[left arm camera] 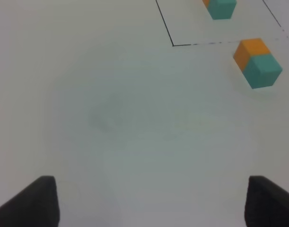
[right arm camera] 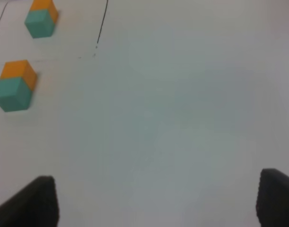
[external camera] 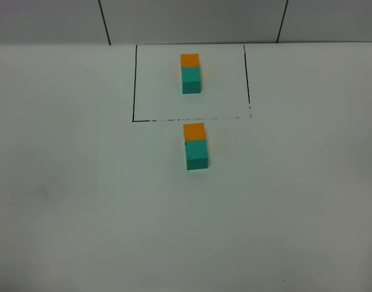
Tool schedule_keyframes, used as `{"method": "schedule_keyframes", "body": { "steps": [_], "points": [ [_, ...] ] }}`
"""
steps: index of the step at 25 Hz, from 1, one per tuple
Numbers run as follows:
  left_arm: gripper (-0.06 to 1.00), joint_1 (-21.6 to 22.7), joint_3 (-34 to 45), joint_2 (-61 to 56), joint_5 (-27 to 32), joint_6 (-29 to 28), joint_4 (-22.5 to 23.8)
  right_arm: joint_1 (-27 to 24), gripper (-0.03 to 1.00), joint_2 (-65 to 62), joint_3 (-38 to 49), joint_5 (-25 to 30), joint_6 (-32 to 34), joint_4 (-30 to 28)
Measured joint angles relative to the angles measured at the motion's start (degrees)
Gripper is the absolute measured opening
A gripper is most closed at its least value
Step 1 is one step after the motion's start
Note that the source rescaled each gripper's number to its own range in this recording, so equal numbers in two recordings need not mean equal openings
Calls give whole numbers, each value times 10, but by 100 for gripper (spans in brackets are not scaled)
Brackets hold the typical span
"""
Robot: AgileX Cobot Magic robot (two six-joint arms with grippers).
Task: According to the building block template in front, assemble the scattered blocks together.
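Table (external camera: 82,201) fills the high view, pale and matte, and on its far side sits a thin black-lined rectangle (external camera: 134,85) drawn on the surface. Inside that frame stands the building block template (external camera: 190,73): an orange cube joined to a teal-green one of equal size, orange on the far end. Just outside the frame's near line sit the scattered blocks, the orange cube (external camera: 194,131) touching the teal-green cube (external camera: 196,154) in the same order, the pair in line with the template.

Now the wrist views. The high camera shows neither arm at all; only the wrist cameras bring in the grippers. The left gripper (left arm camera: 149,201) shows two dark fingertips (left arm camera: 33,201) spread wide apart over bare table, nothing between them. Same for the right gripper (right arm camera: 156,201): jaws parted, nothing held. The left wrist view clips the template at its edge, while the right wrist view catches both pairs whole, though blurred.
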Motion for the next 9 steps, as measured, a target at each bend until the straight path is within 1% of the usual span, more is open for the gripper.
{"method": "schedule_keyframes", "body": {
  "steps": [9],
  "points": [
    [83, 0, 0, 0, 0, 1, 0, 0, 71, 0, 0, 0, 0, 2]
  ]
}}
